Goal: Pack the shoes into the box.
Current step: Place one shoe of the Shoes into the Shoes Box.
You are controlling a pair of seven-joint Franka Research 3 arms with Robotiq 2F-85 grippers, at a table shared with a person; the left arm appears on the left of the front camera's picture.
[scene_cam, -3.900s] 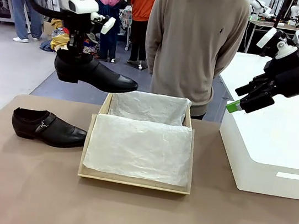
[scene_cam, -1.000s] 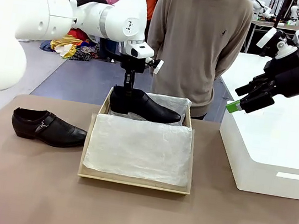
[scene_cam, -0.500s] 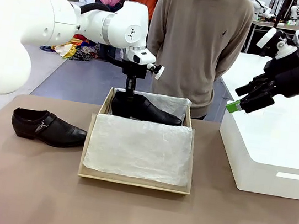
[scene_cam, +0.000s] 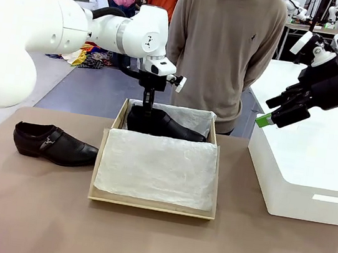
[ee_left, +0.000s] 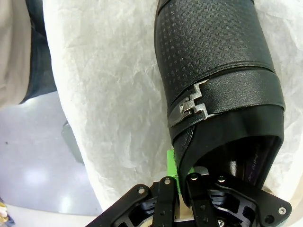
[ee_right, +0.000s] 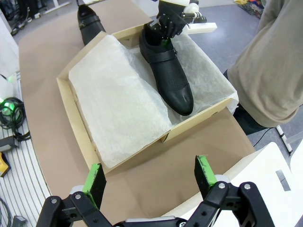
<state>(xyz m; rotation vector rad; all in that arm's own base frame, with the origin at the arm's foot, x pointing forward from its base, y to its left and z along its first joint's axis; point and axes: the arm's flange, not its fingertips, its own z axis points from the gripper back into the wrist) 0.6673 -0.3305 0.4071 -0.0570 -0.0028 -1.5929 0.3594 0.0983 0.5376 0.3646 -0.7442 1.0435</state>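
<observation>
Brown tabletop point(scene_cam: 19, 206) is carrying everything, with a person point(scene_cam: 224, 46) standing just beyond the box's far edge and a large white block point(scene_cam: 300, 176) sitting right of the box. The box point(scene_cam: 151, 207) is lying open, white tissue paper point(scene_cam: 157, 169) draping its floor, probably to cushion the leather. One shoe point(scene_cam: 169, 125) appears to be sitting on the tissue along the box's far wall, lengthwise, leaving room, I judge, for its mate. That second shoe point(scene_cam: 56, 145) is lying on the table left of the box. The left gripper point(scene_cam: 148, 108) is pinching the boxed shoe's heel collar from above. The right gripper point(scene_cam: 270, 112) is hovering spread wide, up and right of the box, clear of the work. Both shoes are showing glossy black leather, and the boxed one is showing fine embossed grain and a small metal buckle point(ee_left: 194, 101).
</observation>
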